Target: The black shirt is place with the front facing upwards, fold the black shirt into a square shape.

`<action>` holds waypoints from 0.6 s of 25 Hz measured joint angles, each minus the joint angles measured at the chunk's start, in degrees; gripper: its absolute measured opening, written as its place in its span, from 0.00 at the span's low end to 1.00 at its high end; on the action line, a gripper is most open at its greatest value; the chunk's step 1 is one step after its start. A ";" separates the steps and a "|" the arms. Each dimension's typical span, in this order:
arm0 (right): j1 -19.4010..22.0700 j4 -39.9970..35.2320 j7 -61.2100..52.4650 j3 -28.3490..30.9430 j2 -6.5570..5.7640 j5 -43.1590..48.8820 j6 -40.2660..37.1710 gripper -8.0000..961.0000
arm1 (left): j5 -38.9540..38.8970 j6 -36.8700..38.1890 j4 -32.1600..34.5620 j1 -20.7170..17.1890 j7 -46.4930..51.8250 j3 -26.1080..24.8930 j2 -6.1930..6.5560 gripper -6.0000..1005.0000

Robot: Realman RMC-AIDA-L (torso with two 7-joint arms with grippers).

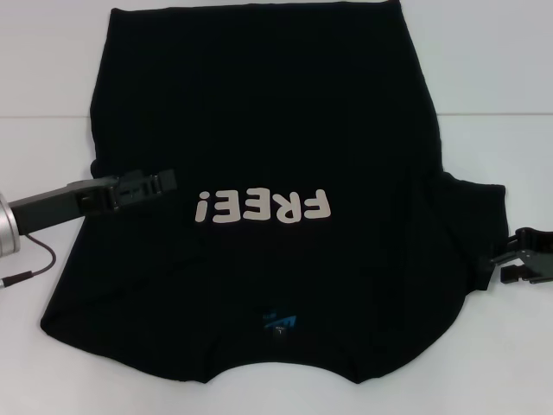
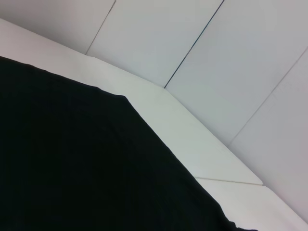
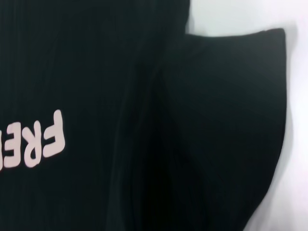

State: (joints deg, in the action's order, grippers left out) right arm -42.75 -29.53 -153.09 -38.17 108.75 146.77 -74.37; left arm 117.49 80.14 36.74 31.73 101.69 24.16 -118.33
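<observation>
The black shirt, matte soft cloth, lies spread face-up on the white table, cream "FREE!" lettering and blue neck label showing. Left gripper over its sleeve side, right gripper beside the other sleeve; the right is part open, the left's finger spread I cannot tell.

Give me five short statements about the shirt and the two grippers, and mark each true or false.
1. The shirt lies with its lettering facing up. True.
2. The shirt is already folded into a square. False: it lies spread out, the sleeve by the right gripper out to the side.
3. The left gripper is over the shirt, near the lettering. True.
4. The right gripper is over the blue neck label. False: it is at the sleeve's edge.
5. The table is white. True.
</observation>
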 joint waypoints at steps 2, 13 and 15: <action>-0.06 0.01 -0.01 -0.03 0.29 -0.05 0.78 0.49 | -0.02 -0.24 0.00 0.01 0.00 0.00 -0.09 0.81; -0.94 0.69 0.04 -2.66 0.86 0.02 2.29 0.30 | -0.23 -0.66 0.00 0.07 0.00 0.00 -0.24 0.81; -0.74 0.45 0.10 -2.68 0.81 0.02 2.28 0.20 | -0.24 -0.78 0.00 0.08 0.00 0.00 -0.24 0.81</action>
State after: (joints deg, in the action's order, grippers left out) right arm -43.49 -29.09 -152.99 -40.85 109.56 146.79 -72.10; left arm 117.25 79.37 36.74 31.80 101.69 24.17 -118.57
